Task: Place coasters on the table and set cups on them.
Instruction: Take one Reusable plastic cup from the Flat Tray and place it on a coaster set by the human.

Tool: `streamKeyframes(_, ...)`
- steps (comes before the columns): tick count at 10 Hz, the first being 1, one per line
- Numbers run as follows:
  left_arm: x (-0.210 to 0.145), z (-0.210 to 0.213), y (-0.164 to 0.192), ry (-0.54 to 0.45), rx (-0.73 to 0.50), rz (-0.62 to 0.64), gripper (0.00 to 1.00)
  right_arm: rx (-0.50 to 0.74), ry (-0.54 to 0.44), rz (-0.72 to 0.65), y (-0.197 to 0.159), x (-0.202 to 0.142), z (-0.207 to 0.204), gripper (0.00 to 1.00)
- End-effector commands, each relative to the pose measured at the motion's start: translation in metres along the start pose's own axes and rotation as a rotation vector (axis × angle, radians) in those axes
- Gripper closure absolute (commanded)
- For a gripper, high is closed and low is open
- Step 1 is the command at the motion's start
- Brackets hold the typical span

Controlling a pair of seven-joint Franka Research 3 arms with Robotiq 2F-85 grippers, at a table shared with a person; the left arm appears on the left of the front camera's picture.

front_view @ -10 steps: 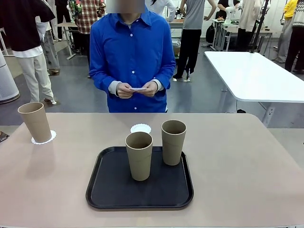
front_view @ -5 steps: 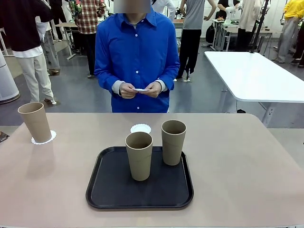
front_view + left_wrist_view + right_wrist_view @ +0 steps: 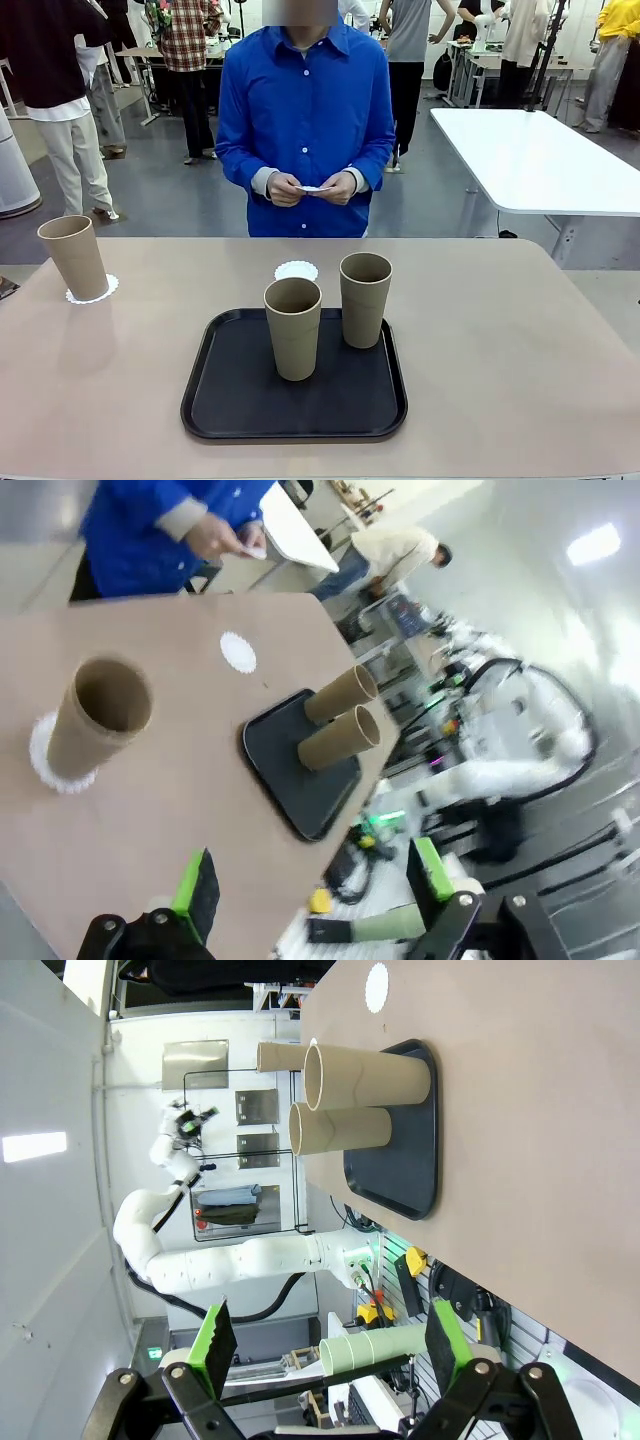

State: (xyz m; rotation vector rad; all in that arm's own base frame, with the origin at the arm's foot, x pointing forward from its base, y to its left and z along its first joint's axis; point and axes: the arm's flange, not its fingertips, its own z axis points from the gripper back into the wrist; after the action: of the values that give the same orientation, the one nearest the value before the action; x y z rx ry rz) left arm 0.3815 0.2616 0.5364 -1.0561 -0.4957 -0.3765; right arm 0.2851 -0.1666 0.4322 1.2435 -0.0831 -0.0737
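Rightward shift of the person [image 3: 305,120] is noted, a coaster [image 3: 315,188] in hand. One cup [image 3: 73,257] is seated on its coaster at left; two are left on the tray [image 3: 240,400]. Left gripper [image 3: 312,880] and right gripper [image 3: 330,1340] are spread, empty.

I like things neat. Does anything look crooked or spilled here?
Nothing is spilled or tipped. The left cup sits slightly off-centre on its coaster, whose lacy edge peeks out more on the tray side.

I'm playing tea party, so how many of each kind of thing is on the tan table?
Tall tan-brown cardboard-like cups: 3
Small round white lacy paper doilies: 2
Black rectangular tray: 1
Total: 6
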Motion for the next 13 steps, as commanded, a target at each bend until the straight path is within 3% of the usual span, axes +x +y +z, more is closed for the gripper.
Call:
streamKeyframes(1,0.038,-0.053,-0.043,0.007,0.190,-0.184,0.00,0.012,0.001,0.005,0.000,-0.001,0.000,0.00)
streamKeyframes(3,0.071,-0.115,-0.076,0.161,0.258,-0.383,0.00,0.012,0.001,0.005,0.000,-0.001,0.000,0.00)
streamKeyframes(4,0.072,-0.147,-0.087,0.214,0.288,-0.473,0.00,0.012,0.001,0.005,0.000,-0.001,0.000,0.00)
streamKeyframes(6,0.059,-0.213,-0.098,0.320,0.229,-0.619,0.00,0.012,0.001,0.005,0.000,-0.001,0.000,0.00)
streamKeyframes(7,0.046,-0.238,-0.101,0.328,0.188,-0.694,0.00,0.012,0.001,0.005,0.000,-0.001,0.000,0.00)
streamKeyframes(10,0.012,-0.299,-0.093,0.402,0.027,-0.734,0.00,0.012,0.001,0.005,0.000,-0.001,0.000,0.00)
streamKeyframes(13,-0.022,-0.354,-0.066,0.347,0.050,-0.814,0.00,0.012,0.001,0.005,0.000,-0.001,0.000,0.00)
